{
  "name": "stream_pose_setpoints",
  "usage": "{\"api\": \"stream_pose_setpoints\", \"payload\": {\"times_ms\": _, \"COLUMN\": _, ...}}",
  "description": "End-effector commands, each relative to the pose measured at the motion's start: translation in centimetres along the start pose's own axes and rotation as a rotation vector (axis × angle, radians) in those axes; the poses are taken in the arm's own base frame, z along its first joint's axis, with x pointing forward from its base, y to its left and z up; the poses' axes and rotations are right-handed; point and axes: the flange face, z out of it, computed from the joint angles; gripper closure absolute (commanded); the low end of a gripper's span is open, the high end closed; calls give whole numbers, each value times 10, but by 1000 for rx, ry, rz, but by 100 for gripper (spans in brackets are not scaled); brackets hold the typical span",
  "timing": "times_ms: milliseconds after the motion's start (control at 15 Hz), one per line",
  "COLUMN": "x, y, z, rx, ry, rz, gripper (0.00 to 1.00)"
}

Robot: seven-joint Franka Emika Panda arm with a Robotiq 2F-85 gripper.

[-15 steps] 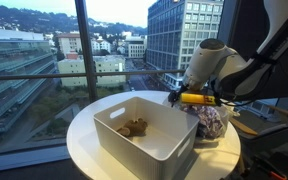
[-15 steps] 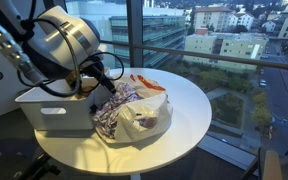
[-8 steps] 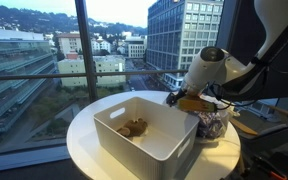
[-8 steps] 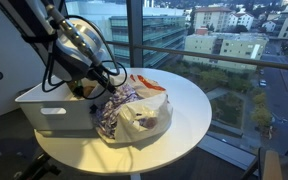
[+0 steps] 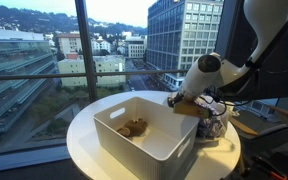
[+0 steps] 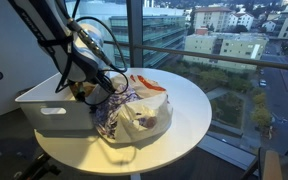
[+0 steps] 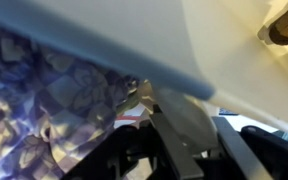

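My gripper (image 5: pixel 187 103) (image 6: pixel 109 88) hangs low at the rim of a white bin (image 5: pixel 134 146) (image 6: pixel 46 112), right where a purple-and-white patterned cloth (image 5: pixel 213 122) (image 6: pixel 111 116) lies against it. In the wrist view the cloth (image 7: pixel 44 95) fills the left and the bin's wall (image 7: pixel 184 45) crosses the top. The gripper (image 7: pixel 186 116) shows two dark fingers standing apart, with a blurred grey surface between them; I cannot make out whether they grip it. A brown lumpy thing (image 5: pixel 134 127) (image 7: pixel 284 30) lies inside the bin.
A clear plastic bag with orange print (image 6: pixel 146 108) lies beside the cloth on the round white table (image 5: pixel 82 135) (image 6: pixel 196 110). Tall windows stand just behind the table. The robot's cables hang over the bin's side.
The arm has come down and tilted toward the bin's rim and the cloth. The bin, cloth and bag have stayed in place.
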Motion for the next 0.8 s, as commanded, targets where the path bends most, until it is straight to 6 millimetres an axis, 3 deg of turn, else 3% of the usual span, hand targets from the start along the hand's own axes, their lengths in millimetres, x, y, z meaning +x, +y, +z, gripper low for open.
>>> {"api": "stream_pose_setpoints", "payload": {"times_ms": 0, "x": 22, "y": -10, "z": -10, "rx": 39, "ry": 71, "rz": 69, "gripper": 95}}
{"api": "stream_pose_setpoints", "payload": {"times_ms": 133, "x": 40, "y": -14, "z": -20, "rx": 49, "ry": 104, "rz": 86, "gripper": 100}}
{"api": "stream_pose_setpoints", "payload": {"times_ms": 733, "x": 111, "y": -44, "z": -67, "rx": 168, "ry": 190, "rz": 77, "gripper": 99}}
